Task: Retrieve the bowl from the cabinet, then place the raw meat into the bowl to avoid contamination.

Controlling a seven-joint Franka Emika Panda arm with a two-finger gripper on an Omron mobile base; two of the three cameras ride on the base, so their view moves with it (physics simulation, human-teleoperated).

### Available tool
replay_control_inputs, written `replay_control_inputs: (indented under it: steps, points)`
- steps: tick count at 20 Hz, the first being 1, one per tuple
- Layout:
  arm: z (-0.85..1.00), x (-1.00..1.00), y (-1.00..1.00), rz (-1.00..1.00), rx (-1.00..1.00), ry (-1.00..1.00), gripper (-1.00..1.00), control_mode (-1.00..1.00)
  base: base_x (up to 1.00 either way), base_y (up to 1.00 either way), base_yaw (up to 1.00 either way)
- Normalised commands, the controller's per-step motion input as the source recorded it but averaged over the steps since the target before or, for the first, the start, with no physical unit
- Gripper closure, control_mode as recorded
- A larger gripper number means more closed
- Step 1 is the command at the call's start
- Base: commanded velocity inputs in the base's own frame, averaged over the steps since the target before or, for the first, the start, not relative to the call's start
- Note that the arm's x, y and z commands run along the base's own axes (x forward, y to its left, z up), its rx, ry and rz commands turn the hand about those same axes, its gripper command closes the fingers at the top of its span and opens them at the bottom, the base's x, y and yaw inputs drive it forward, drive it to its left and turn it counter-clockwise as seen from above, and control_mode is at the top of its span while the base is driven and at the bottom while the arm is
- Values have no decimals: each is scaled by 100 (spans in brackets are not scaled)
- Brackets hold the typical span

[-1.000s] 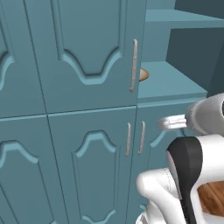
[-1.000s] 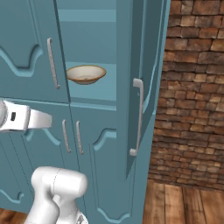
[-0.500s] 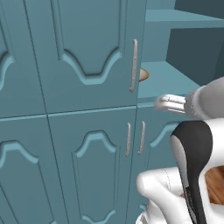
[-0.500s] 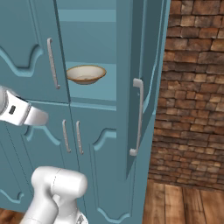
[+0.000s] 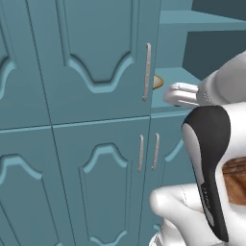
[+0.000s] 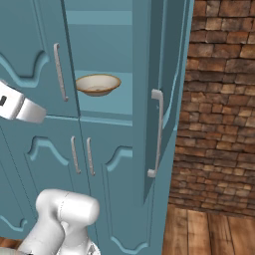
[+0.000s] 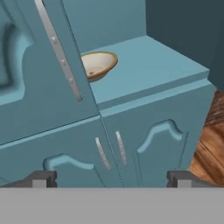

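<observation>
The tan bowl (image 6: 97, 83) with a brown rim sits on a teal shelf of the cabinet (image 6: 107, 149), in the bay whose right door stands open. In the hand view the bowl (image 7: 99, 64) is up and left of centre, its left side hidden behind the closed door's edge. A sliver of the bowl (image 5: 157, 80) peeks past that door in the left base view. My gripper (image 7: 111, 179) is open and empty, its tips wide apart, still short of the shelf. The gripper (image 5: 178, 94) hangs just below shelf height in front of the cabinet. The raw meat is out of view.
The open upper door (image 6: 164, 99) juts toward me, its bar handle (image 6: 157, 132) on the front edge. The closed upper door's handle (image 5: 147, 72) stands next to the bowl. Two lower doors (image 7: 131, 144) are shut. A brick wall (image 6: 219, 99) and wooden floor (image 6: 209, 234) lie to the right.
The hand has risen from the lower doors' height to just below the shelf's level. The bowl and the doors have not moved.
</observation>
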Motion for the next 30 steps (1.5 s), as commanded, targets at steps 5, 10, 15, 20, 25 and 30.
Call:
replay_control_inputs:
  steps: [5,10,15,20,25,30]
  points:
    - [8,23,16,8,-7,3,-100,-100,0,0,0]
    - [0,49,0,8,0,0,-100,-100,0,0,0]
    - [0,48,2,2,-1,-3,-100,-100,0,0,0]
    - [0,46,4,0,-1,0,-100,-100,0,0,0]
    - [0,46,10,0,-3,0,-100,-100,0,0,0]
    - [-3,44,9,0,-3,-1,-100,-100,0,0,0]
